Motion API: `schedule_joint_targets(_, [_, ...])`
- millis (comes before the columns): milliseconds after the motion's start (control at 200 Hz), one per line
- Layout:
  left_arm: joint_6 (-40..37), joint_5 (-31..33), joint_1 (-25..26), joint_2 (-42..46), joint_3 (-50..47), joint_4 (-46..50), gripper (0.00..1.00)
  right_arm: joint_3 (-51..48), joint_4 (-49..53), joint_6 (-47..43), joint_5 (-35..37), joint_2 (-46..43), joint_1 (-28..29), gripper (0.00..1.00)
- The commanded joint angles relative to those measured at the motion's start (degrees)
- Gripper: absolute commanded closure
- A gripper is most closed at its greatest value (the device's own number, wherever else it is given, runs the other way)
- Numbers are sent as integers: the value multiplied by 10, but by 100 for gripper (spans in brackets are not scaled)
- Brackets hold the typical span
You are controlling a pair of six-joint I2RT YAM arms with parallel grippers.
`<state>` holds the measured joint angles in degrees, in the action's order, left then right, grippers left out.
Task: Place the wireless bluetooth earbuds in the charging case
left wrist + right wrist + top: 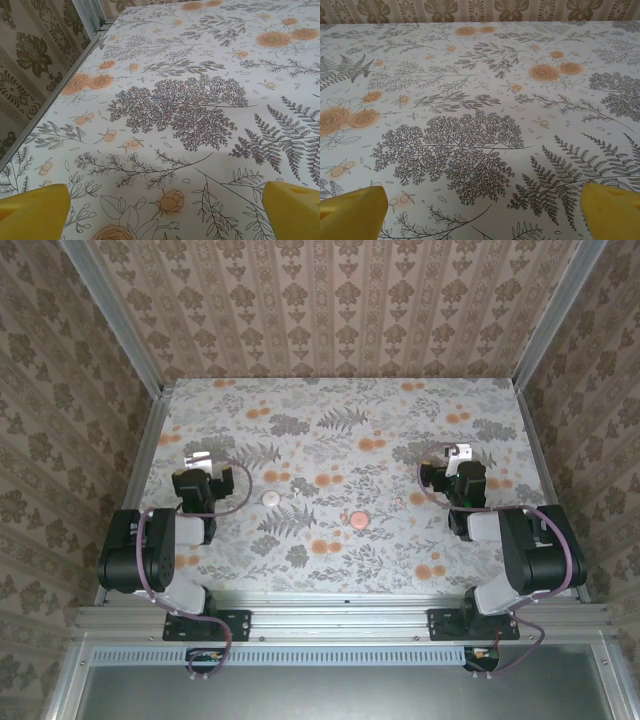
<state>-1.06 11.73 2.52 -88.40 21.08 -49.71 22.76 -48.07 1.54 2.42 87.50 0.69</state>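
Closest to the camera in the top view is the aluminium rail (pixel 340 618) along the bottom edge, where both arm bases are bolted. The left arm (pixel 140 550) stands at the lower left and the right arm (pixel 535 550) at the lower right. The left gripper (pixel 200 465) is over the flowered table (pixel 330 420) at the middle left, and the right gripper (pixel 460 455) at the middle right. Both are released and hold nothing.

Two small round things lie on the cloth between the arms, well apart from each other. One is a whitish disc (pixel 270 498) left of centre, near the left gripper. The other is a pink disc (pixel 358 518), a little lower and right of centre. They are too small for me to tell which one is the charging case, or whether one is an earbud. Patterned wallpaper (pixel 340 300) covers the walls at the top and on both sides.

In the left wrist view, the yellow left fingertips (pixel 30 212) stand in the two bottom corners, spread wide, with flowered cloth between them. A metal frame edge (pixel 55 95) runs diagonally at the upper left.

In the right wrist view, the yellow right fingertips (pixel 352 212) also stand in the bottom corners, spread wide and grasping nothing. The cloth reaches up to the wallpaper strip along the top.
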Motion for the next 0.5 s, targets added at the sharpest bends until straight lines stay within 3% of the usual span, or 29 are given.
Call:
schedule_joint_targets(0, [3, -7, -1, 5, 10, -11, 0, 5, -11, 1, 7, 3, 4, 0])
schedule_joint_targets(495, [3, -6, -1, 5, 10, -11, 0, 7, -9, 1, 6, 4, 3, 0])
